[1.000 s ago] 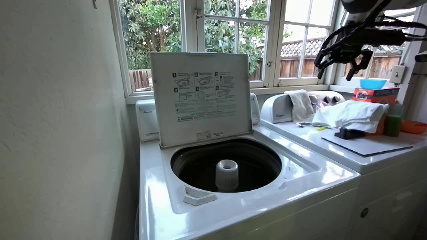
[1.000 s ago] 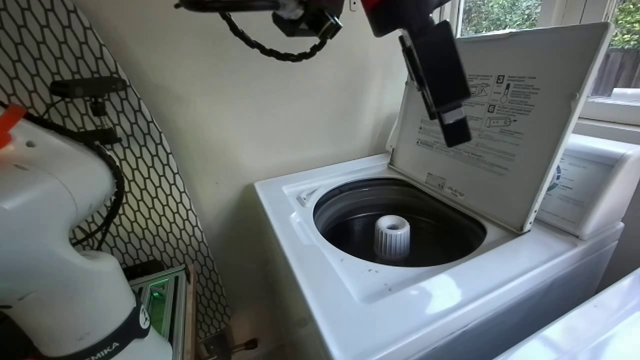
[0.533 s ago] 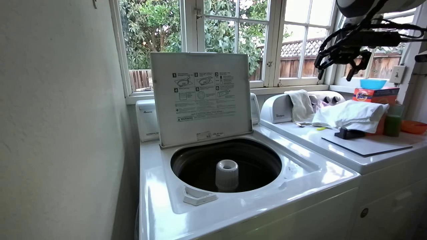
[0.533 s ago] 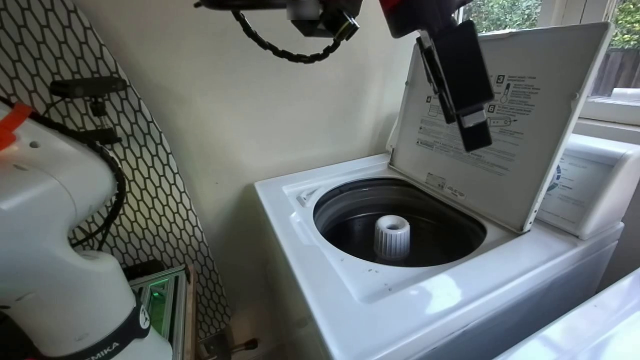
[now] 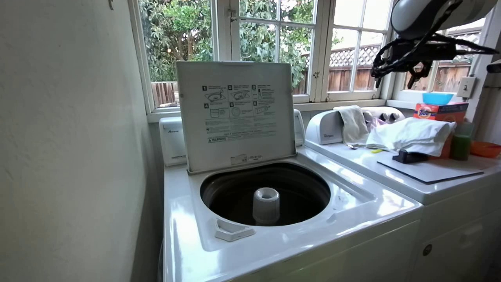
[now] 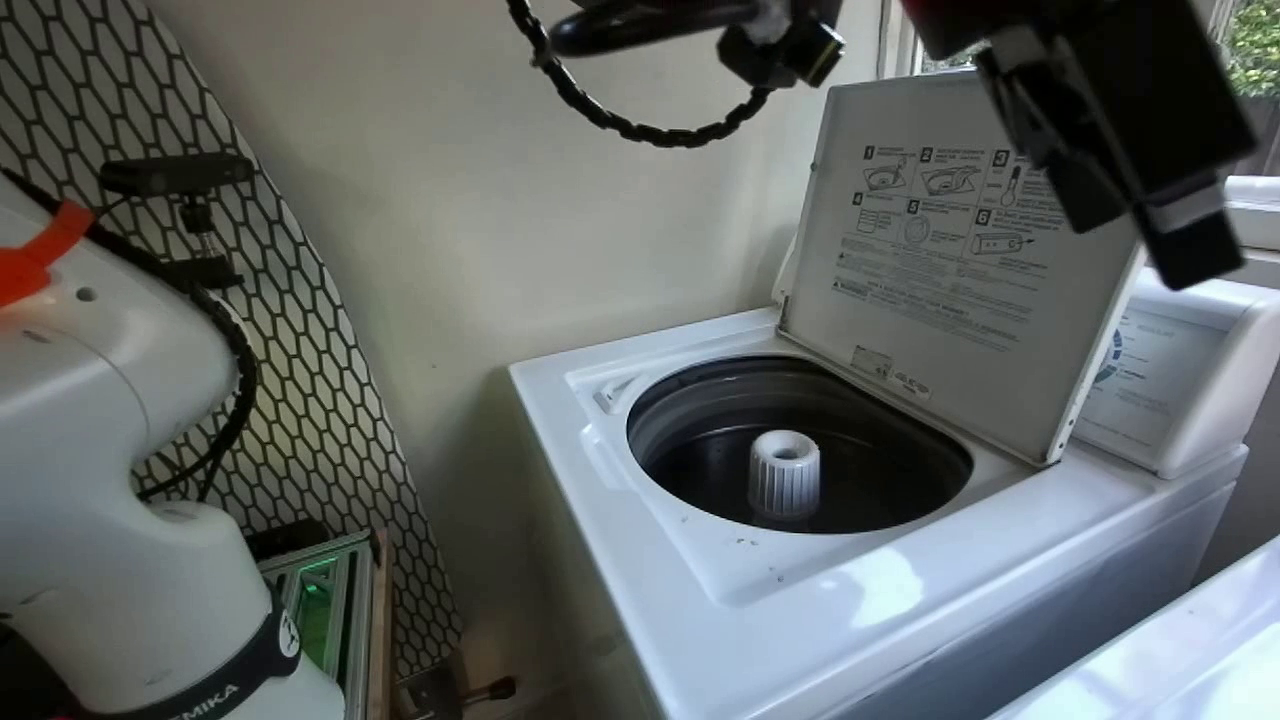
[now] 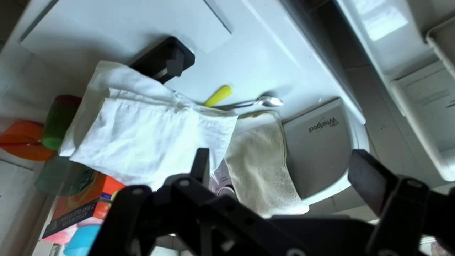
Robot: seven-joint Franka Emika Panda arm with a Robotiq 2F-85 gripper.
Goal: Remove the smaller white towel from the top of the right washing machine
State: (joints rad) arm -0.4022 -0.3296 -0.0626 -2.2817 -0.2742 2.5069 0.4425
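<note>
You see a pale wall (image 5: 74,141) beside daylit white-framed windows (image 5: 278,25), with greenery (image 5: 178,43) and a wooden fence (image 5: 340,80) outside.

Rough, napped cloth is seen in the smaller towel (image 7: 261,163), whereas the larger white cloth (image 7: 149,135) is smoother, matt and creased. A smooth, glossy finish is shown by the top of the right washing machine (image 5: 364,161) and by the top-loading washer (image 6: 660,560); the printed lid (image 6: 900,300) is duller, the agitator (image 6: 785,475) fluted and plastic-looking. Polished metal is displayed by the spoon (image 7: 269,101), printed cardboard by the Tide box (image 5: 442,112), apparently smooth plastic by the blue bowl (image 5: 437,98), and a matt black finish by the gripper (image 7: 280,163).
</note>
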